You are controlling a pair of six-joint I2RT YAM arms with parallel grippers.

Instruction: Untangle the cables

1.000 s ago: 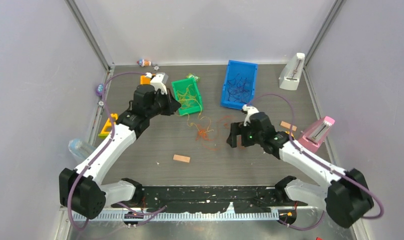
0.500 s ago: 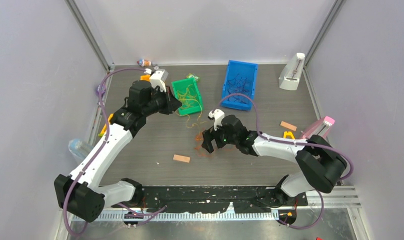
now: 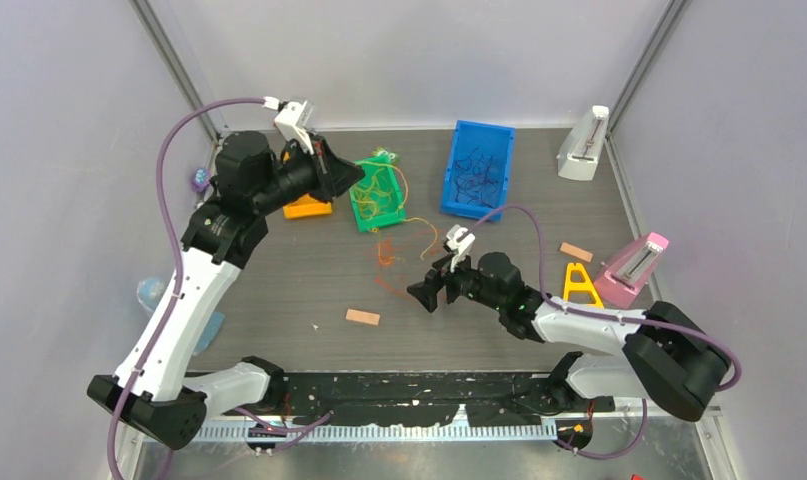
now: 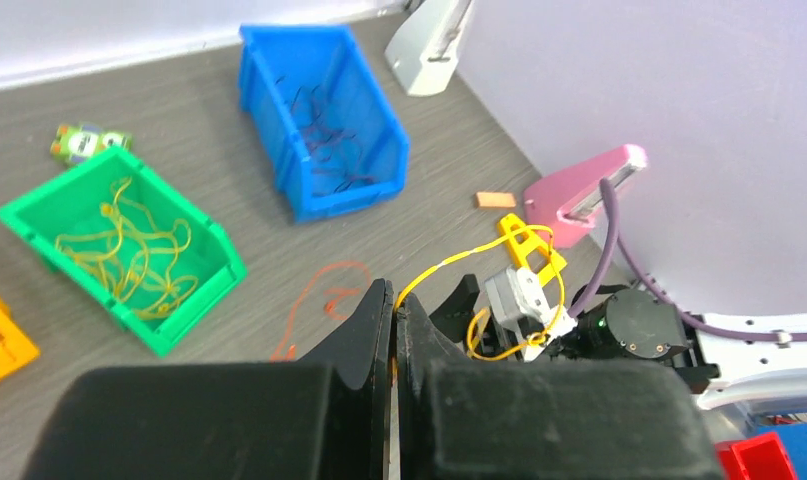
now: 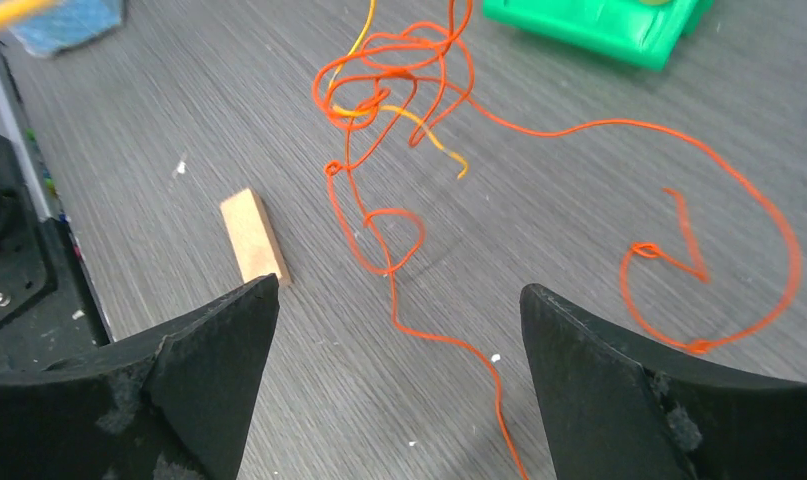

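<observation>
My left gripper (image 3: 351, 178) hangs raised beside the green bin (image 3: 362, 222), shut on a thin yellow cable (image 4: 459, 258). From the shut jaws (image 4: 394, 295) this cable arcs right and hangs clear of my right arm's wrist camera. A loose tangle of orange-red cables (image 3: 384, 250) lies on the table between the arms. It fills the upper middle of the right wrist view (image 5: 389, 90), with a short yellow strand (image 5: 429, 125) caught in it. My right gripper (image 3: 424, 292) is open, low just right of the tangle. One orange strand runs between its fingers (image 5: 399, 300), untouched.
The green bin (image 4: 229, 265) holds yellow cables; the blue bin (image 3: 454, 205) holds dark ones. An orange bin (image 3: 304, 208) sits left of the green. A wooden block (image 3: 362, 317) lies near the tangle. A yellow triangle (image 3: 579, 285), pink stand (image 3: 634, 262) and white stand (image 3: 583, 145) are on the right.
My left arm has risen and drawn back, pulling the yellow cable up out of the tangle. My right gripper swung left to the tangle, still open. The orange strands have spread out.
</observation>
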